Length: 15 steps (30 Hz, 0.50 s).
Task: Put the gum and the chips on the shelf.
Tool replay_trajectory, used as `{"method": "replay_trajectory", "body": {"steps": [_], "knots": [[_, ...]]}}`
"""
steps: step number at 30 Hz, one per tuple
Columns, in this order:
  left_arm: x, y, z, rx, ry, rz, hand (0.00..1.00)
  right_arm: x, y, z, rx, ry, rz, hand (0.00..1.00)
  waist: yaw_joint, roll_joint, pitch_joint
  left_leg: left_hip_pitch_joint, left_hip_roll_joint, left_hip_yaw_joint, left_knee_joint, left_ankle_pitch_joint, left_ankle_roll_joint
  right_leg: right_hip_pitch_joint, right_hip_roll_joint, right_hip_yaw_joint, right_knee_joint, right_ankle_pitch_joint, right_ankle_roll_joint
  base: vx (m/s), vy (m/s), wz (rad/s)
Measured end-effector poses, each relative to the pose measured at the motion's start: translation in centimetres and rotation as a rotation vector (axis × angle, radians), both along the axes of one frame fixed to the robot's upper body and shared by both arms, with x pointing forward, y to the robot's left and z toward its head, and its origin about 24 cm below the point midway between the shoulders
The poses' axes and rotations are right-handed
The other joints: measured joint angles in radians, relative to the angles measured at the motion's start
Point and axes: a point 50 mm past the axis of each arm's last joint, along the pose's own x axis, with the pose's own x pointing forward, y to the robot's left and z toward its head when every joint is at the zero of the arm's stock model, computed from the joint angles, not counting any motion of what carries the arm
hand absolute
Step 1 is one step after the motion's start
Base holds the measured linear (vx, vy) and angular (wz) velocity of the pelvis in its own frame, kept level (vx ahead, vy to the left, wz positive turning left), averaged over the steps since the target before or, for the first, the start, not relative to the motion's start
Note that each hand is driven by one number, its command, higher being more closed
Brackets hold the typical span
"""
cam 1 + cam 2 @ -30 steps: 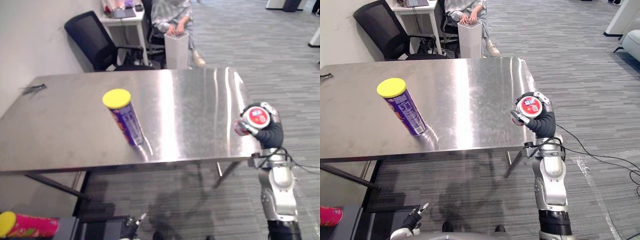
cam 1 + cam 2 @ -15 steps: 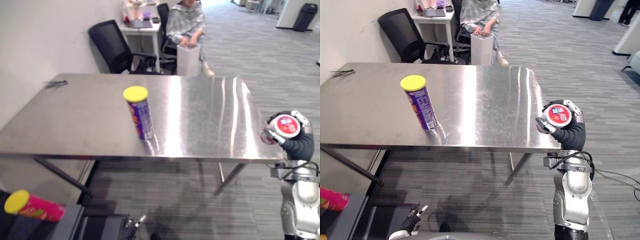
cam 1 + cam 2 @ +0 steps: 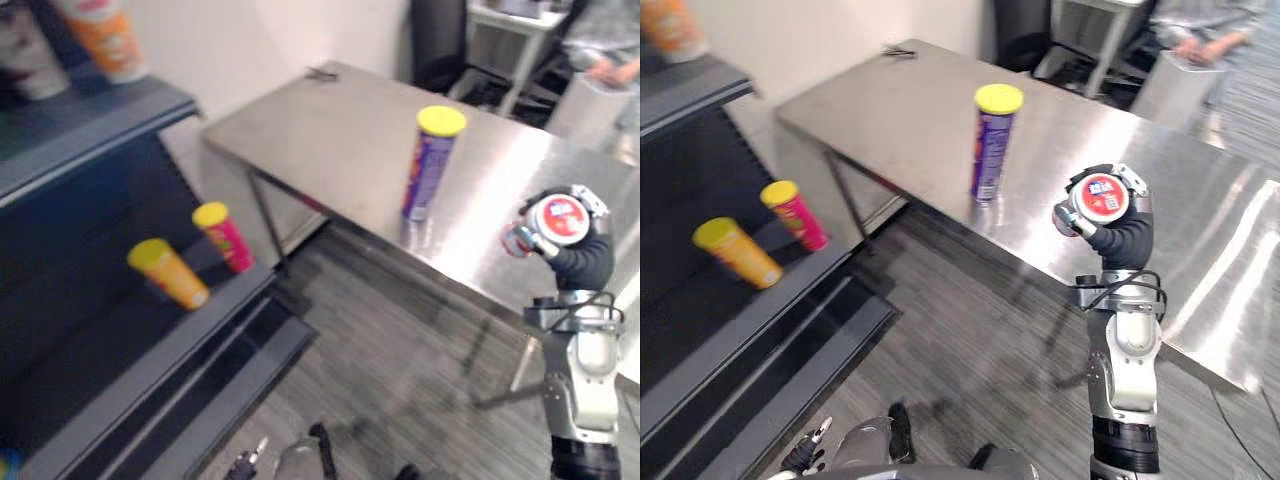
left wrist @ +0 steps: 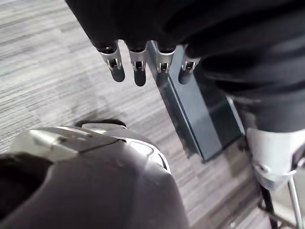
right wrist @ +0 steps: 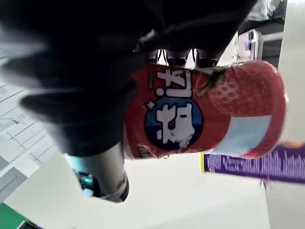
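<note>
My right hand (image 3: pixel 1121 241) is shut on the gum tub (image 3: pixel 1100 197), a red round tub with a strawberry print (image 5: pixel 205 109), and holds it up in front of the steel table's (image 3: pixel 330 130) near edge. On that table the chips can (image 3: pixel 992 145), purple with a yellow lid, stands upright, left of the hand. The dark shelf (image 3: pixel 130 385) is at the left, well apart from the hand. My left hand (image 4: pixel 138 71) hangs low over the floor with straight fingers and holds nothing.
On the shelf's middle board stand a yellow-lidded orange can (image 3: pixel 168 272) and a pink can (image 3: pixel 224 236). An orange cup (image 3: pixel 105 40) stands on the upper board. Behind the table are a black chair (image 3: pixel 1020 30), a white bin (image 3: pixel 1175 85) and a seated person (image 3: pixel 1200 30).
The camera has swung left, so the shelf has come into view and the table sits further right. My right hand keeps hold of the gum tub; the chips can stays put.
</note>
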Motion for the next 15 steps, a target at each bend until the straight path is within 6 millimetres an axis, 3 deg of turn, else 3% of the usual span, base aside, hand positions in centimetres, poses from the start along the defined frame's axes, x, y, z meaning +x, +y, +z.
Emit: {"method": "replay_trajectory", "body": {"steps": [1, 2, 4, 5, 6, 8, 11, 15], "knots": [[0.0, 0.0, 0.0, -0.003, 0.001, -0.001, 0.0, 0.0, -0.1, -0.1, 0.002, 0.004, -0.004, 1.0, 0.0, -0.007, 0.003, 0.004, 0.006, 0.017, 0.049, -0.019, -0.004, 0.011, -0.019, -0.027, 0.002, 0.001, 0.001, -0.11, 0.059, 1.32], [-0.6, 0.1, -0.1, -0.007, 0.017, 0.004, 0.0, -0.2, -0.2, -0.4, 0.007, 0.017, -0.01, 1.0, 0.002, -0.01, -0.001, 0.028, 0.027, 0.027, 0.123, -0.05, -0.033, 0.037, -0.054, -0.079, -0.001, 0.012, 0.019, -0.07, 0.066, 1.43], [-1.4, 0.1, -0.2, -0.015, 0.036, 0.01, 0.0, -0.7, -0.7, -1.2, 0.008, 0.05, -0.034, 1.0, -0.01, 0.007, -0.024, 0.068, 0.093, 0.015, 0.134, -0.067, -0.078, 0.067, -0.071, -0.164, -0.005, 0.023, 0.038, -0.04, 0.133, 1.52], [-1.6, -0.2, -0.3, -0.025, 0.042, 0.014, 0.0, -0.9, -1.0, -1.3, 0.01, 0.053, -0.047, 1.0, -0.018, 0.043, -0.043, 0.074, 0.075, 0.005, 0.058, -0.089, -0.117, 0.062, -0.079, -0.186, -0.003, 0.027, 0.049, -0.03, 0.266, 1.46], [-1.6, 0.0, -0.3, -0.021, 0.042, 0.025, 0.0, -0.9, -1.0, -1.5, 0.019, 0.059, -0.048, 1.0, -0.028, 0.042, -0.046, 0.074, 0.029, 0.004, -0.021, -0.082, -0.124, 0.043, -0.079, -0.182, -0.027, 0.044, 0.074, -0.06, 0.331, 1.44], [-1.8, 0.4, -0.2, -0.013, 0.038, 0.052, 0.0, -1.0, -1.1, -1.8, 0.021, 0.077, -0.05, 1.0, -0.039, 0.044, -0.047, 0.074, -0.019, -0.008, -0.13, -0.082, -0.124, 0.034, -0.064, -0.179, -0.082, 0.086, 0.082, -0.06, 0.247, 1.21], [-3.3, 0.7, -0.4, -0.007, 0.077, 0.078, 0.0, -0.8, -0.6, -1.9, 0.05, 0.071, -0.046, 1.0, -0.022, 0.023, -0.048, 0.079, -0.068, -0.014, -0.218, -0.053, -0.102, 0.032, -0.058, -0.188, -0.137, 0.16, 0.088, 0.02, 0.189, 0.54], [-3.4, 0.6, -0.4, 0.004, 0.087, 0.051, 0.0, -0.6, -0.7, -2.1, 0.053, 0.081, -0.055, 1.0, -0.02, 0.015, -0.04, 0.088, -0.091, -0.009, -0.238, -0.046, -0.09, 0.031, -0.071, -0.172, -0.144, 0.2, 0.088, 0.01, 0.112, -0.02]]}}
